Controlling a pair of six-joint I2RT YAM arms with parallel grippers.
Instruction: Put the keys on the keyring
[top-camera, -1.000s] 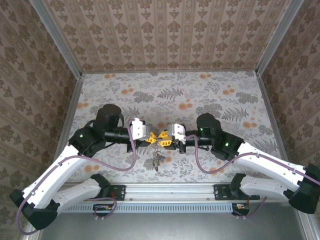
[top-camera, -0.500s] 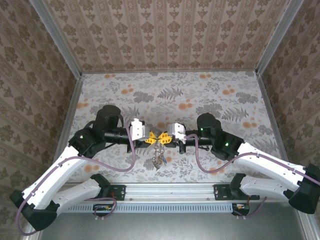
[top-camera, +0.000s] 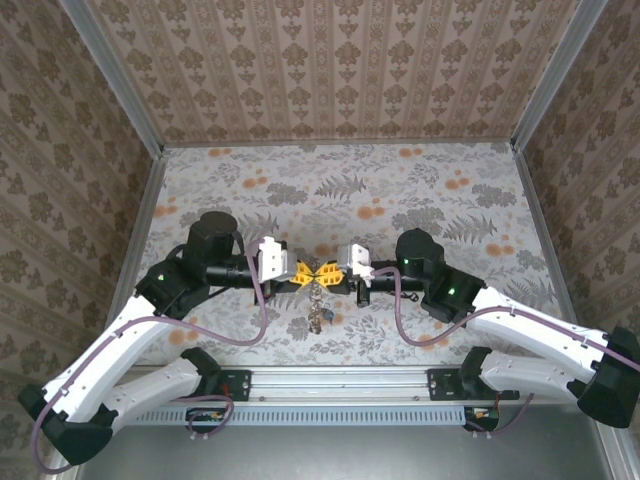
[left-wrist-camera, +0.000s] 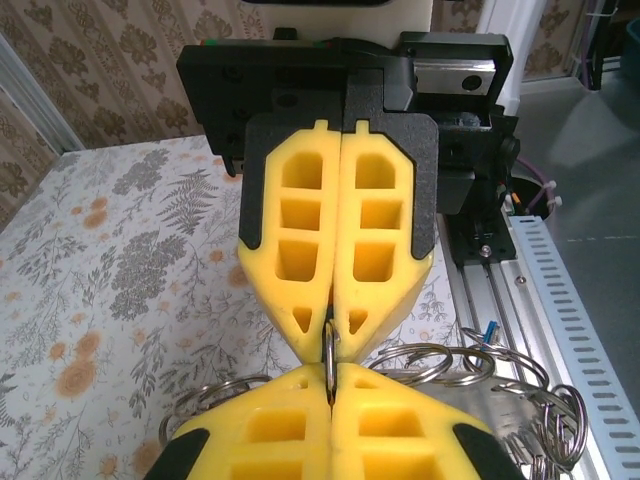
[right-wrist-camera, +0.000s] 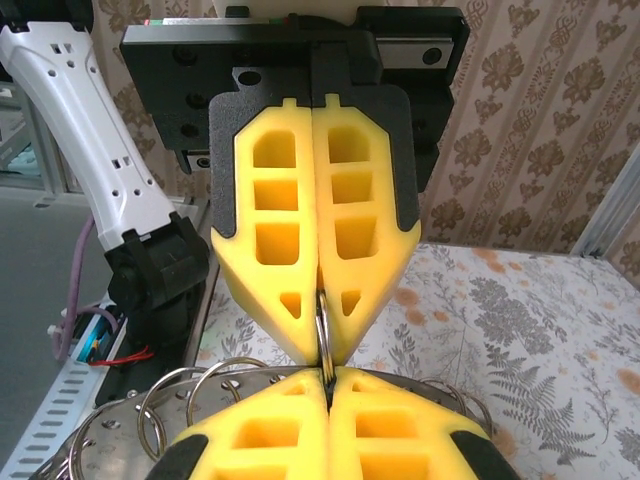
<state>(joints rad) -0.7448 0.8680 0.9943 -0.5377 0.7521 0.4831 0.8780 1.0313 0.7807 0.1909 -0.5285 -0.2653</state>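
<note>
Over the near middle of the flowered table (top-camera: 430, 190), the left gripper (top-camera: 304, 270) and the right gripper (top-camera: 332, 270) meet tip to tip, their forearms lying almost in one line across the top view; the yellow fingers (left-wrist-camera: 290, 250) of each are pressed flat together, with no gap along the seam between them; both pairs are clamped on the keyring (left-wrist-camera: 328, 348), a thin silvery hoop seen edge-on in the wrist views, running straight from one gripper's seam into the other's.

Beside the nipped hoop, further loops (right-wrist-camera: 165, 405) of silvery wire fan out to either side, just behind the lower fingertips in both wrist views; some overlap one another, and how they join cannot be made out.

From above, the chain (top-camera: 318, 295) and the keys (top-camera: 318, 320) trail from the meeting point toward the arm bases as one small dark and silver bundle; at that size the colours of the key heads cannot be told, nor whether the bundle hangs free or rests on the table; whether any key is threaded on the hoop cannot be told either.

Near the bottom of the top view a metal rail (top-camera: 340, 380) runs between the two bases; purple cables (top-camera: 250, 325) loop along each arm.
</note>
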